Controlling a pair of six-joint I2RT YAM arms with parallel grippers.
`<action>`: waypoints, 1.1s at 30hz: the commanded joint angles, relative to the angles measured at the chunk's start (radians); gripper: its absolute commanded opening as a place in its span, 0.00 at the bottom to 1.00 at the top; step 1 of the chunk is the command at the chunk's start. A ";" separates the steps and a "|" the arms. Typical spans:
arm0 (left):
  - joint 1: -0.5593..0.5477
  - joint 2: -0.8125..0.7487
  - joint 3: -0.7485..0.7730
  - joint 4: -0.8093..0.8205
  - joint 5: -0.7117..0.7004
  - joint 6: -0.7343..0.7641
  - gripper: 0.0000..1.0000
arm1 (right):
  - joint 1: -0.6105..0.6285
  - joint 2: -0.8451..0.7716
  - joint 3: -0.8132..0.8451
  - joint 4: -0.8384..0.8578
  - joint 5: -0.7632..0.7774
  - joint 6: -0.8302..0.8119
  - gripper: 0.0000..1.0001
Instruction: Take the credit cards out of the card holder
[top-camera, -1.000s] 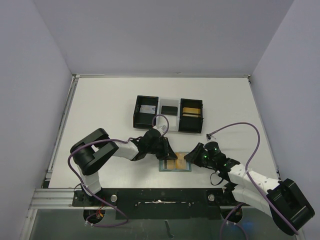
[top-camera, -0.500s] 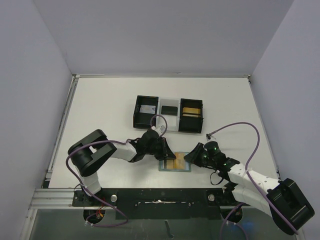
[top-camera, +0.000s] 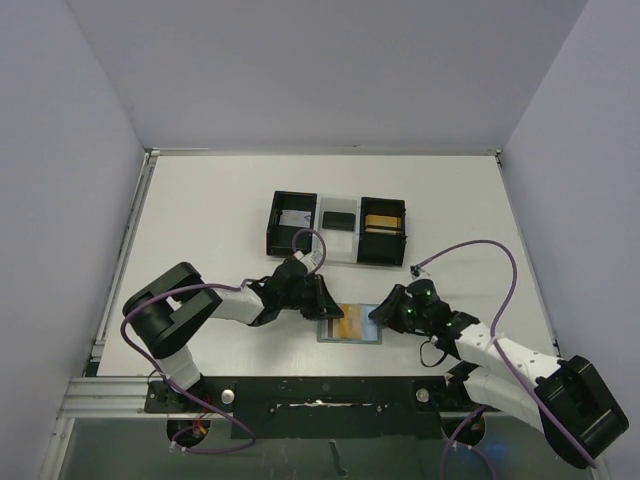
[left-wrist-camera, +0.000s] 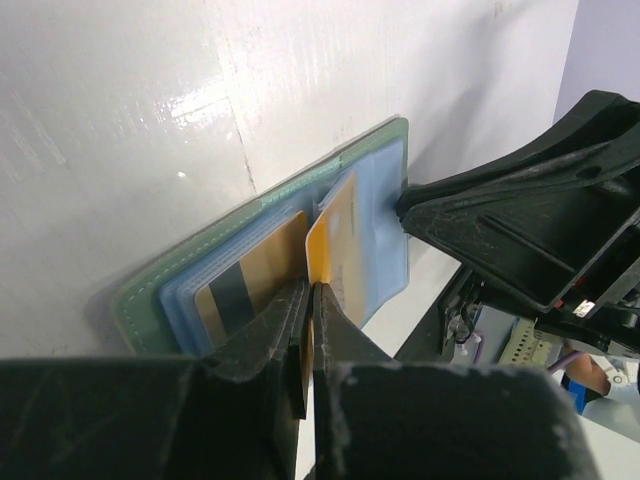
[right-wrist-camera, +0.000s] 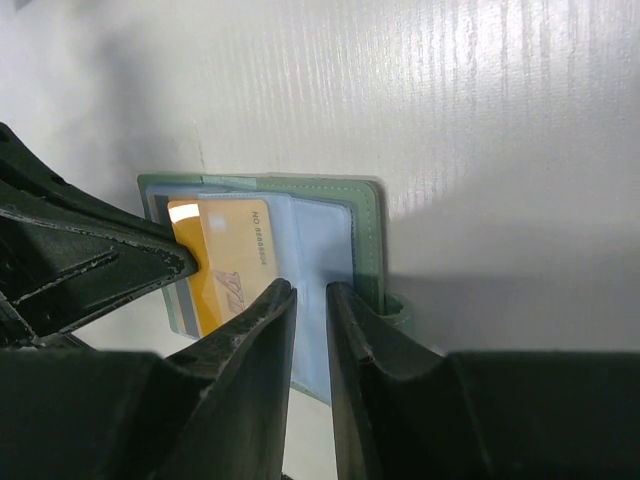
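The card holder (top-camera: 366, 336) lies open on the table between the two grippers, grey-green (right-wrist-camera: 365, 230) outside with pale blue pockets. A gold credit card (left-wrist-camera: 336, 228) sticks partly out of the right pocket, and my left gripper (left-wrist-camera: 310, 288) is shut on its edge. A second card with a dark stripe (left-wrist-camera: 243, 283) sits in the left pocket. My right gripper (right-wrist-camera: 310, 287) stands with its jaws a narrow gap apart, tips down on the right blue pocket (right-wrist-camera: 320, 240), nothing between them. In the top view the left gripper (top-camera: 325, 303) and right gripper (top-camera: 383, 312) flank the holder.
A black-and-clear three-compartment tray (top-camera: 272, 240) stands behind the holder, with a gold card (top-camera: 382, 222) in its right bin and a dark card (top-camera: 340, 218) in the middle one. A purple cable (top-camera: 470, 250) loops over the table on the right.
My left gripper has closed onto the gold card, and the left arm has drawn back a little to the left. The right gripper has stayed on the holder.
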 joint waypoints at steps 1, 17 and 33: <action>0.012 -0.020 -0.003 -0.011 0.022 0.048 0.00 | 0.004 -0.011 0.082 -0.086 0.001 -0.064 0.22; 0.013 0.014 0.000 0.100 0.091 -0.002 0.08 | 0.021 0.176 0.096 0.077 -0.129 -0.075 0.27; 0.010 0.056 0.002 0.191 0.174 -0.053 0.00 | 0.018 0.154 0.053 0.014 -0.042 -0.040 0.28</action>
